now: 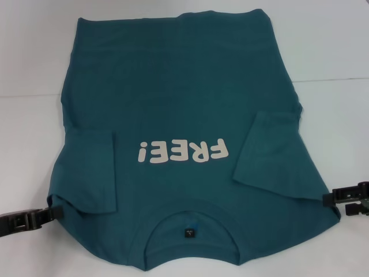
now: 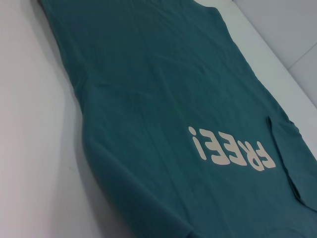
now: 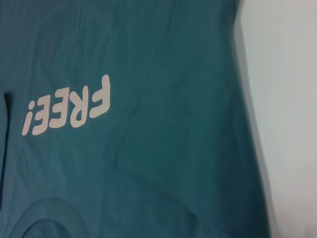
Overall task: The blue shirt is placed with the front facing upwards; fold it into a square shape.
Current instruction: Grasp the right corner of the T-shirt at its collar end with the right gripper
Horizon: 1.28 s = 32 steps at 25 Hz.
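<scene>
Left gripper (image 1: 49, 214): at the shirt's shoulder edge on the robot's left, level with the collar, low over the table; its claw is clenched on the cloth.
Right gripper (image 1: 330, 198): at the opposite shoulder edge, just outside the folded sleeve; its claw state cannot be read from here.
Blue shirt (image 1: 179, 115): lies flat on the white table (image 1: 328, 121), front up, filling most of the surface.
Collar (image 1: 193, 219): nearest the robot, between the two grippers, with a small dark label inside the neck.
Sleeves: both already turned inward onto the chest, one either side of the lettering, just beyond the collar.
Lettering (image 1: 181, 152): the pale "FREE!" sits beyond the collar and reads upside down from the robot's side.
Hem: the farthest part from the collar, at the table's far side.
Heading: neck toward the robot, hem away.
Long axis: runs collar to hem, straight away from the robot.
Handling: probably light, soft and limp; it should drape and crease readily, and would likely sag if lifted at one point only.
Where to hold: pinching both shoulder corners beside the collar together seems best, so the near edge lifts evenly toward the hem.
</scene>
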{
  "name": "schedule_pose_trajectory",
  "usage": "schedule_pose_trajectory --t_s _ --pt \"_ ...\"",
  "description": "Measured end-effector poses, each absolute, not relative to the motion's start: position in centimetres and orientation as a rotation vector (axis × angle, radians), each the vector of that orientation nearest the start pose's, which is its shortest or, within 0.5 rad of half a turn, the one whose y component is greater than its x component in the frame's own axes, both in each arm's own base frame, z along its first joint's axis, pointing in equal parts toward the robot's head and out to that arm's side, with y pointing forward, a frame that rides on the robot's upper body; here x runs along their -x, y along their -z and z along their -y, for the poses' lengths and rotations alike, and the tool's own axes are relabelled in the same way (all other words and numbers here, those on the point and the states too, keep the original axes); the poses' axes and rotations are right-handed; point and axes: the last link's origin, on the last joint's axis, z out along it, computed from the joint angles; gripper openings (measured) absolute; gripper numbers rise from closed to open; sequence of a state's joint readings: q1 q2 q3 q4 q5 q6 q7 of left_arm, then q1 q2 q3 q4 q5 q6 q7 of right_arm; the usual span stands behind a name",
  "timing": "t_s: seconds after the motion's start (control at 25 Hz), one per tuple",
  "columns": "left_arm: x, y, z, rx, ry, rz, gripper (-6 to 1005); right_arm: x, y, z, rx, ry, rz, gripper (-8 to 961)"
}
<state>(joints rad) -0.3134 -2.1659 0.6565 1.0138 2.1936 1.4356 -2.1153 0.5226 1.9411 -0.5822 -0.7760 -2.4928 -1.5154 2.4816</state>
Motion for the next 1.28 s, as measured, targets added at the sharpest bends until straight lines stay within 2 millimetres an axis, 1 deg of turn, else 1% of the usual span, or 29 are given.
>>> schedule_pose_trajectory --t_s 0.36,0.84,1.08,1.28 --pt "32.2 -2.9 -29.8 2.204 0.508 1.52 31 -34.5 -6.6 -33.1 2.026 -0.154 -1.936 800" --pt "32.2 -2.9 -29.7 2.203 0.512 1.519 30 -33.7 -4.6 -33.9 2.054 -0.147 -1.928 790" --pt "32.2 -3.0 -29.7 2.203 0.511 1.517 31 -33.8 -4.7 -33.6 2.054 -0.137 -1.929 785" --pt "32.3 -3.0 -29.7 2.203 0.511 1.517 31 -34.1 -5.2 -33.6 2.052 -0.13 -1.917 547"
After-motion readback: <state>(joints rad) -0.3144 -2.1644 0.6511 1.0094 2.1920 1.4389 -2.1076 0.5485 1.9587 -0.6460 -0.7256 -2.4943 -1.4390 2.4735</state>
